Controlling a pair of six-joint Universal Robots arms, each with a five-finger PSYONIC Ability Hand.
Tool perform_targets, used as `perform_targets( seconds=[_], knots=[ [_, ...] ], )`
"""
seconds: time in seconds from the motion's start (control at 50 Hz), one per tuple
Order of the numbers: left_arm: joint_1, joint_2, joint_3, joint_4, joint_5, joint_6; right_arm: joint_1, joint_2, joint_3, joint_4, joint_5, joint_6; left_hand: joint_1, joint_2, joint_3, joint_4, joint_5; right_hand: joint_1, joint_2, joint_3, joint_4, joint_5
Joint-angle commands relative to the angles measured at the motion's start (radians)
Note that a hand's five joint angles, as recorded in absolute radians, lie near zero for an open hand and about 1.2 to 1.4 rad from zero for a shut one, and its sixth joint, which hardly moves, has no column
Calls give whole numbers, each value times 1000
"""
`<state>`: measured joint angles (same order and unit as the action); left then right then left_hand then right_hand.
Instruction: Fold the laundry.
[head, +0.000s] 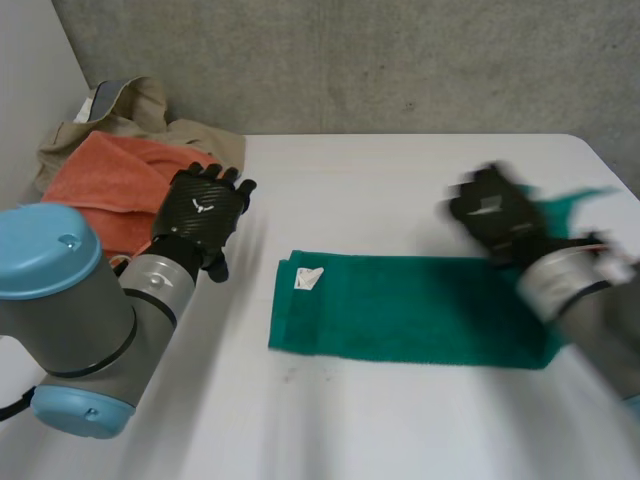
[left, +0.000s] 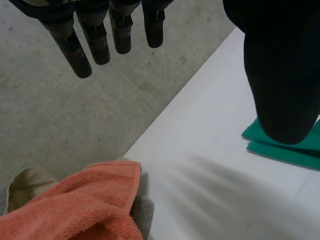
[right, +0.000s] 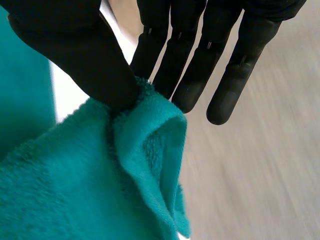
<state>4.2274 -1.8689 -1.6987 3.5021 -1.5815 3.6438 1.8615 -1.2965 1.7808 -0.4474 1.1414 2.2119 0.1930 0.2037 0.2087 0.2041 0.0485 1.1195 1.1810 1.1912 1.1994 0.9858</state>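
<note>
Green towel (head: 400, 305) spread along the white desk (head: 400, 430), right end raised.
Raised end pinched between thumb and straight fingers (right: 192, 80) of the right hand (head: 495, 215); left hand (head: 200, 210) hovering near the orange towel (head: 95, 185) and beige garment (head: 130, 110), fingers straight and apart.

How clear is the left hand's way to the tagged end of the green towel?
Probably yes: the left hand is open and empty, and bare table lies between it and the tagged end of the green towel. The right hand pinches the far end.
</note>
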Motion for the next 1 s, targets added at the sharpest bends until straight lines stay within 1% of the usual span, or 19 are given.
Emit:
perform_targets(
  seconds=[0.02,0.06,0.12,0.16,0.18,0.2,0.22,0.24,0.3,0.34,0.36,0.44,0.52,0.6,0.66,0.76,0.8,0.9,1.0],
  knots=[
    [3,13,-13,0,-2,-1,341,206,-90,-97,-87,-15,-18,-29,-34,-30,-48,277,215,205,197,236],
    [2,10,-13,3,-2,-1,398,270,-124,-102,-92,-17,-18,-29,-34,-30,-48,277,215,205,197,236],
    [5,8,-12,5,0,-1,419,325,-155,-88,-74,-26,-18,-29,-34,-30,-48,277,215,205,197,236],
    [5,5,-9,6,0,-1,433,356,-175,-77,-32,-38,-18,-29,-34,-30,-48,277,215,205,197,236],
    [0,4,-6,6,0,-1,432,356,-176,-73,-11,-37,-18,-29,-34,-30,-48,86,24,14,6,45],
    [-3,2,-4,6,0,-1,420,346,-172,-60,42,-29,-18,-29,-34,-30,-48,-480,-541,-551,-560,-521],
    [-4,1,1,9,0,-2,418,336,-167,-56,66,-18,-18,-29,-34,-30,-48,-698,-759,-769,-778,-738],
    [-6,1,4,9,0,-4,420,326,-160,-53,84,-6,-18,-29,-34,-30,-48,-816,-878,-888,-896,-857],
    [-12,2,22,11,2,-13,401,220,-107,-51,130,89,-18,-29,-34,-30,-48,-870,-932,-942,-950,-911],
    [-21,2,37,11,0,-24,358,130,-71,-51,132,159,-18,-29,-34,-30,-48,-911,-972,-983,-991,-952],
    [-26,2,45,11,0,-30,304,53,-39,-50,136,243,-18,-29,-34,-30,-48,-945,-1007,-1017,-1025,-986],
    [-63,-6,86,12,2,-71,184,-30,23,-12,138,450,-18,-29,-34,-30,-48,-945,-1007,-1017,-1025,-986],
    [-101,-44,123,12,3,-97,116,-35,55,114,130,546,-18,-29,-34,-30,-48,-941,-1002,-1012,-1021,-982],
    [-164,-108,174,12,-2,-96,32,-8,87,214,126,510,-18,-29,-34,-30,-48,-838,-900,-910,-918,-879],
    [-190,-150,195,12,-6,-97,-19,40,114,225,126,442,-18,-29,-34,-30,-48,-703,-765,-775,-783,-744],
    [-198,-159,189,11,-6,-97,-126,103,132,237,129,300,-18,-29,-34,-30,-48,23,-38,-48,-56,-17],
    [-196,-157,185,9,-6,-97,-148,102,130,237,144,264,-18,-29,-34,-30,-48,233,171,161,153,192],
    [-190,-147,172,3,-8,-97,-162,86,109,228,159,206,-18,-29,-34,-30,-48,277,215,205,197,236],
    [-162,-102,133,3,-9,-97,-113,-23,48,216,216,203,-18,-29,-34,-30,-48,277,215,205,197,236]
  ],
)
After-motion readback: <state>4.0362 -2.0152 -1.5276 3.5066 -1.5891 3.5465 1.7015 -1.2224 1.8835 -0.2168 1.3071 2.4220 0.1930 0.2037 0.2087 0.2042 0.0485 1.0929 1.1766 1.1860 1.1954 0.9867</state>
